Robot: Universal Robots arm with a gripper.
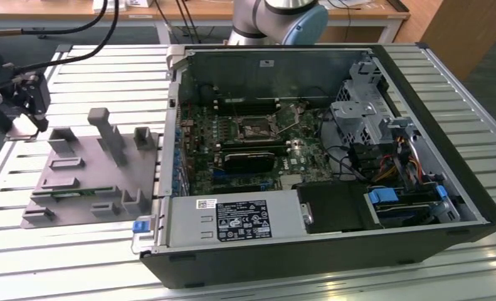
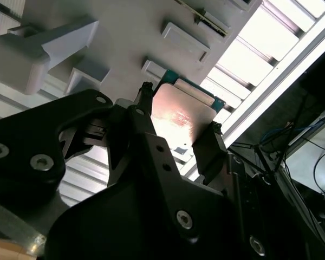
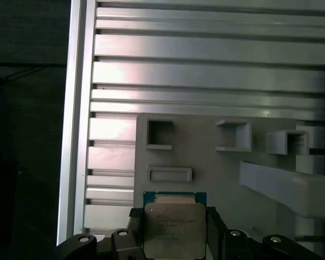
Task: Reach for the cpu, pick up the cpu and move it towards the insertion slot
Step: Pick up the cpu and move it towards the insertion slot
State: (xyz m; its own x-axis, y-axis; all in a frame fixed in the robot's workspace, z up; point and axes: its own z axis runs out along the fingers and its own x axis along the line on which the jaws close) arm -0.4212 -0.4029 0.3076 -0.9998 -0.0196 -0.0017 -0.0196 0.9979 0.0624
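Now | gripper [image 3: 175, 242] clamped on cpu [image 3: 175, 223] | pointing down over grey fixture plate [image 1: 97, 177]

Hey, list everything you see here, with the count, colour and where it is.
table: one, silver, slatted, under everything.
computer case: one, black, open, on the table.
fixture plate: one, grey with blocks, at the exterior view's left of the computer case.
insertion slot: one, dark in a silver frame, inside the computer case.
cpu: one, silver with a green rim, held over the fixture plate.
tool: one, black, shut on the cpu.
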